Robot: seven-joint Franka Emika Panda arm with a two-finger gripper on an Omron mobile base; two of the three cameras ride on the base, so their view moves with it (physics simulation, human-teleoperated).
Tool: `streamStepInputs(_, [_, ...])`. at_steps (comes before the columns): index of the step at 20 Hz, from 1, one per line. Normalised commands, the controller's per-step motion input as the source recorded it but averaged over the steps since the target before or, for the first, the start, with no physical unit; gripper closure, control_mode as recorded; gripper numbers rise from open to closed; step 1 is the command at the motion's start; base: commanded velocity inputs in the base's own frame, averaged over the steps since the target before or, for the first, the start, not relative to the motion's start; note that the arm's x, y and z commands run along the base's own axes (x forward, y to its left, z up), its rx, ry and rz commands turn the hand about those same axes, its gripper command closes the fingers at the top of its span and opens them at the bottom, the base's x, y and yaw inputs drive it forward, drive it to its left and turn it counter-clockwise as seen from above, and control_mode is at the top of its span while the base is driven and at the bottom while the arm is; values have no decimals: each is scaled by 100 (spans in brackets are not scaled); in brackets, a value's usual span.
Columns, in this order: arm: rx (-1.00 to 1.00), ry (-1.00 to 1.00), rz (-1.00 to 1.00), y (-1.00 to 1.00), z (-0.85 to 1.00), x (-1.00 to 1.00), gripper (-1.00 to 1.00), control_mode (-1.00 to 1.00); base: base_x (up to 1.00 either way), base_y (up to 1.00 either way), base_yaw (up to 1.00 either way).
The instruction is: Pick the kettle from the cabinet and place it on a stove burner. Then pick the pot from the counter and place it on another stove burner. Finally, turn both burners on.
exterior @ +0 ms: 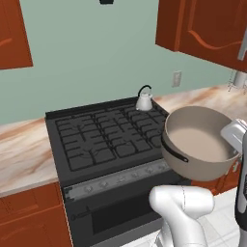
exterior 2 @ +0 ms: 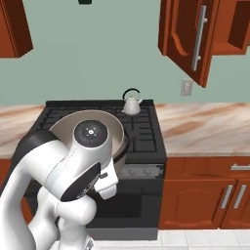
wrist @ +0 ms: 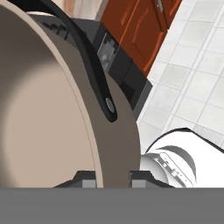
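In the left base view the pot hangs tilted off the stove's front right corner, kettle on a rear burner; the right view shows open front grates; in the hand view the gripper pinches the pot's rim.

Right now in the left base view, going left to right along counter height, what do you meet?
Counter → stove burners → kettle on the back right burner → pot, held tilted in the air at the stove's right front corner, with the gripper clamped on its right rim.
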Motion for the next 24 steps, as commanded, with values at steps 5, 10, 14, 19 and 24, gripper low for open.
streamStepInputs(5, [0, 0, 0, 0, 0, 0, 100, 100, 24, 38, -10])
streamStepInputs(10, [0, 0, 0, 0, 0, 0, 100, 100, 17, 67, -5])
streamStepInputs(14, [0, 0, 0, 0, 0, 0, 100, 100, 24, 54, 0])
streamStepInputs(19, [0, 0, 0, 0, 0, 0, 100, 100, 41, 17, 0])
streamStepInputs(24, [0, 0, 0, 0, 0, 0, 100, 100, 19, -1, 0])
